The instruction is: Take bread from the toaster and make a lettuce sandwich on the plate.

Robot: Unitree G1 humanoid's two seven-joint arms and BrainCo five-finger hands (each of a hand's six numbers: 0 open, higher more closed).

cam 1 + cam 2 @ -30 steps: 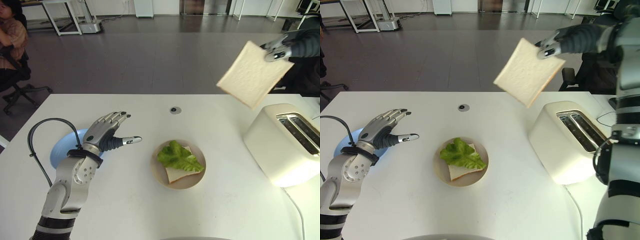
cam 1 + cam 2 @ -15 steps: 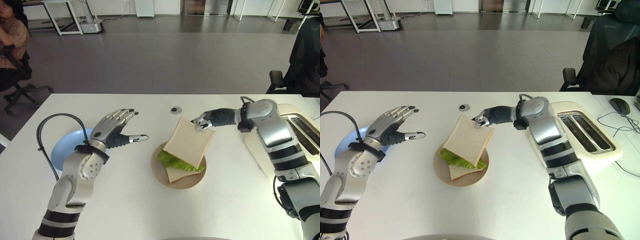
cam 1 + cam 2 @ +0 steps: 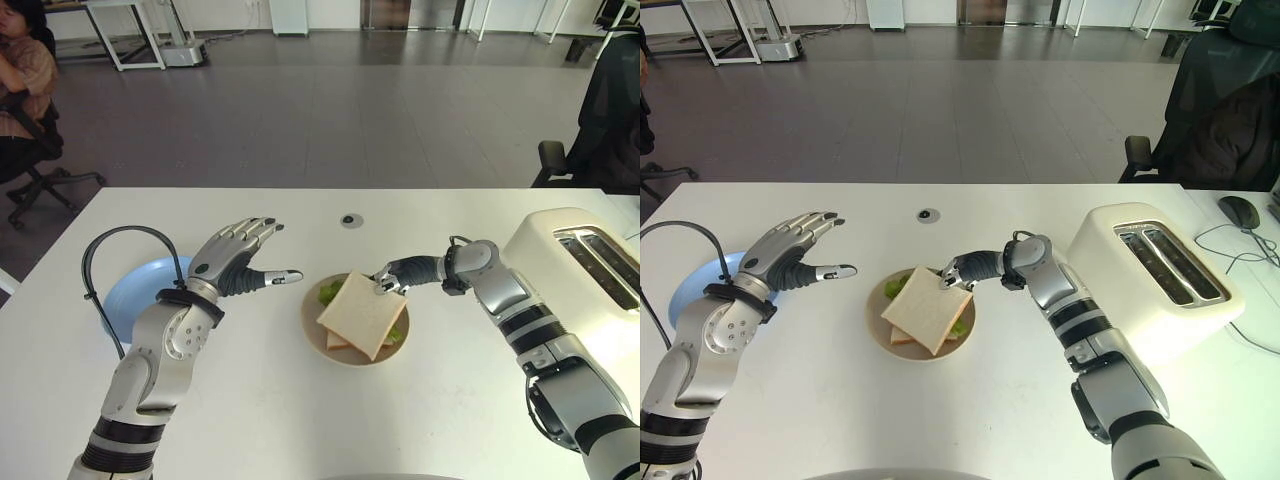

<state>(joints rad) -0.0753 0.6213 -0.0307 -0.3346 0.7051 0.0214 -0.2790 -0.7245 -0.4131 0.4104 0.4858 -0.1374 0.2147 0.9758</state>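
Left eye view is showing you the right hand (image 3: pixel 394 276) pinching the bread slice (image 3: pixel 361 316) at its far corner, lying on the plate (image 3: pixel 308 324) (left hand (image 3: pixel 226 266) hovering open nearby).

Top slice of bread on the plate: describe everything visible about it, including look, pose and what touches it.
The top slice of bread is a pale, square, soft-looking white slice with a thin tan crust edge. It lies nearly flat and turned like a diamond on the lettuce, which peeks out at its edges, and above the lower slice, all on the tan plate. The right hand pinches its far right corner between fingertips. Nothing else touches it.
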